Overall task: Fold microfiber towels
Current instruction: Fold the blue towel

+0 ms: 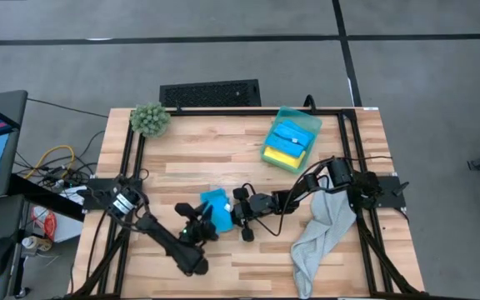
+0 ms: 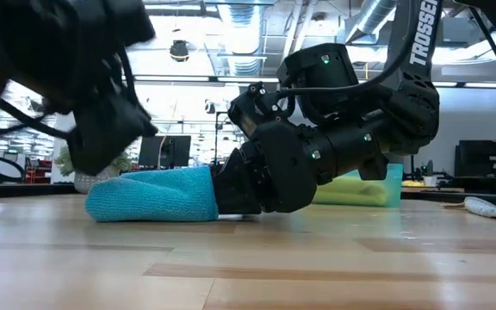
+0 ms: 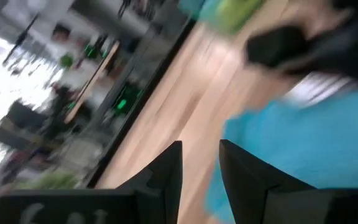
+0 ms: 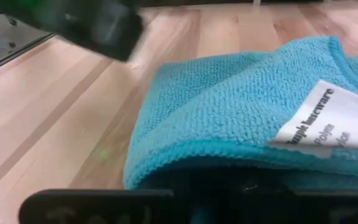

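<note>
Where right claw [image 2: 222,191] meets towel [image 2: 153,195]: visible.

One camera looks straight down on my whole table [image 1: 223,158] and both my arms; another sits at tabletop height, facing level across into the room. My wrist cameras look forward, very close: all four views share the folded blue towel [image 1: 216,204], whose white label [image 4: 325,121] shows in my right wrist's picture.
</note>
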{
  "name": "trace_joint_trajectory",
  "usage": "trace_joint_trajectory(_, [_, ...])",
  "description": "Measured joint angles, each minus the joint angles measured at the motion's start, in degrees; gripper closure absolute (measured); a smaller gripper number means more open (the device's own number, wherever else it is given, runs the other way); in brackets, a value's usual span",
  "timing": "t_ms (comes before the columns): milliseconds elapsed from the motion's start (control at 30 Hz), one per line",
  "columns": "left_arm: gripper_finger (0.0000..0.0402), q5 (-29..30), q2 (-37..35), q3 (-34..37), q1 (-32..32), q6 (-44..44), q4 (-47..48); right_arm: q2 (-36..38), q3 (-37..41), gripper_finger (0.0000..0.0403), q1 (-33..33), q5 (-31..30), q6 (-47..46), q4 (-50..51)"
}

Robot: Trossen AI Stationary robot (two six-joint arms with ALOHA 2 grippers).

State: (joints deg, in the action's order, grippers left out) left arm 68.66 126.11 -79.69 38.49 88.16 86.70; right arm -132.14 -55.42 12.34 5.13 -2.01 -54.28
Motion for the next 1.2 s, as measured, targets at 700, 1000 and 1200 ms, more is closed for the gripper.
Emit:
trace_joint_trajectory(700, [0.0303, -5.6, 0.0, 2.5, 4.7, -22.0, -25.2, 6.2, 0.4, 0.0337, -2.0, -4.5, -2.5, 7.6])
trace_joint_trajectory(1000, [0.0304, -6.2, 0.0, 2.7, 4.6, -19.9, -24.6, 12.4, 0.2, 0.0337, -3.5, -11.4, 0.6, 17.3])
trace_joint_trajectory(1200, [0.0304, -6.5, 0.0, 2.7, 4.6, -19.0, -24.3, 15.7, 0.4, 0.0337, -3.4, -17.7, 3.2, 20.3])
